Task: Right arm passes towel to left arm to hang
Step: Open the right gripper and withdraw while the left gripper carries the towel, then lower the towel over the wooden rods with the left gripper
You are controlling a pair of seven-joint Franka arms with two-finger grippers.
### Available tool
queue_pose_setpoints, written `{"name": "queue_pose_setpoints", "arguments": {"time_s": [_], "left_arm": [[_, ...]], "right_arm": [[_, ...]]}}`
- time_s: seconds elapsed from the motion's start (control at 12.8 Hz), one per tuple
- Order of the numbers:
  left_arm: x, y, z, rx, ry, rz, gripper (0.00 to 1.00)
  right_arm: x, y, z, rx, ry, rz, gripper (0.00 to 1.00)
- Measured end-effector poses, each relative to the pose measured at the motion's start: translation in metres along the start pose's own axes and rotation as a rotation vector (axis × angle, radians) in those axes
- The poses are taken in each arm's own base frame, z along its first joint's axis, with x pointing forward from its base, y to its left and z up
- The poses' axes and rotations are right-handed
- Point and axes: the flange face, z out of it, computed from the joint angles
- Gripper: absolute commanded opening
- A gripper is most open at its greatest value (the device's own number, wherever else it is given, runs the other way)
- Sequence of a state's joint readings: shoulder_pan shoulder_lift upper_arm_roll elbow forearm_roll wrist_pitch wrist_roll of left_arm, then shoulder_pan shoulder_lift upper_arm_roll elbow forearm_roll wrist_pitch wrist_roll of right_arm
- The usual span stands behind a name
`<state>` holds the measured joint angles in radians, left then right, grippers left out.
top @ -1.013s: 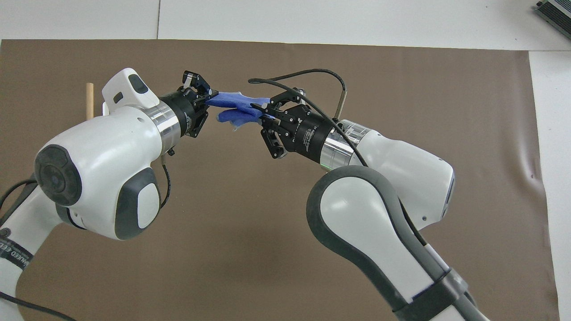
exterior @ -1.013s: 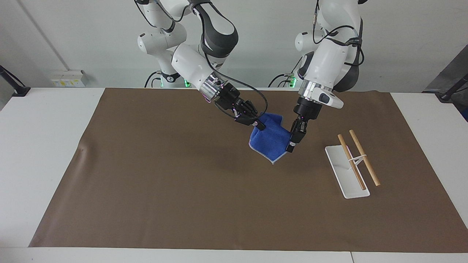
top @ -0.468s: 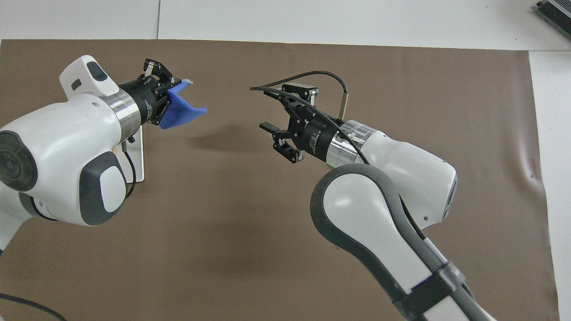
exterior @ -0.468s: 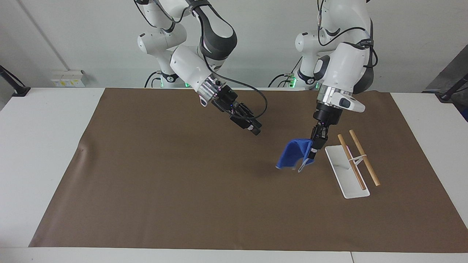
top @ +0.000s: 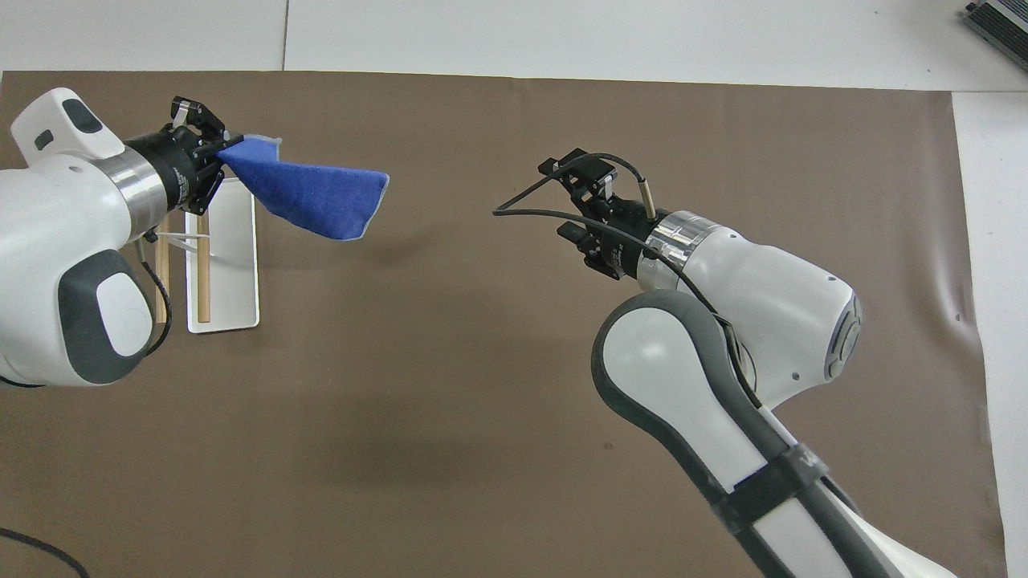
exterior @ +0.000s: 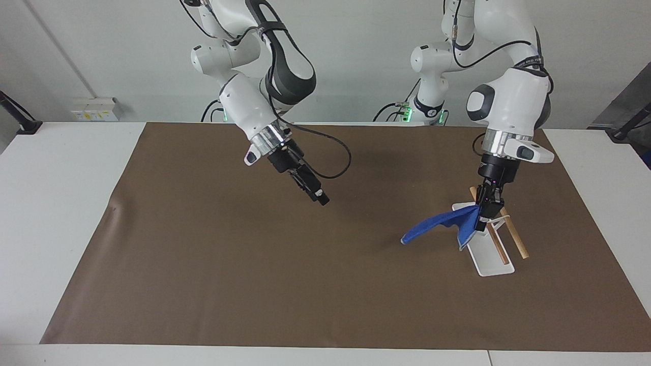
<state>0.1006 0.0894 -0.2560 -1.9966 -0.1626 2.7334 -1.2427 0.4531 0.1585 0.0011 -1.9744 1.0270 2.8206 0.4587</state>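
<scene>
even, bright overhead light, soft faint shadows on the brown mat (exterior: 254,264), sharp focus throughout

Both arms: glossy white shells, dark grey joint covers, silver wrist rings. Left gripper (exterior: 482,219) and right gripper (exterior: 322,199): black, linked fingers. Black cable loops loosely off the right wrist. Green lights glow at both bases.

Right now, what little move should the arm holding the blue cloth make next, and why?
Probably carry it a bit farther over the rack's wooden rods. The left gripper is shut on one edge of the blue towel, which trails toward the table's middle, not yet draped over them.
</scene>
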Motion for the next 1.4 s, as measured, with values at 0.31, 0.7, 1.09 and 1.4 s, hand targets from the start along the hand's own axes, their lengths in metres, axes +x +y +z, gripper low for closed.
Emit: {"name": "queue_pose_setpoints", "arguments": {"time_s": [0.31,0.7,1.09,1.4], "left_arm": [[0.073,-0.024,-0.004,0.078,0.055,0.069,0.0],[0.117,-0.034,-0.016,0.173,0.098,0.222,0.0],[0.14,-0.026,-0.036,0.288,0.161,0.322,0.0],[0.14,-0.03,-0.033,0.309,0.157,0.357,0.0]], "right_arm": [[0.026,0.01,-0.004,-0.267,-0.022,-0.402,1.0],[0.06,0.015,-0.034,-0.646,-0.043,-0.715,1.0],[0.09,-0.03,-0.121,-0.748,-0.057,-0.652,1.0],[0.108,-0.043,-0.18,-0.786,-0.063,-0.589,1.0]]}}
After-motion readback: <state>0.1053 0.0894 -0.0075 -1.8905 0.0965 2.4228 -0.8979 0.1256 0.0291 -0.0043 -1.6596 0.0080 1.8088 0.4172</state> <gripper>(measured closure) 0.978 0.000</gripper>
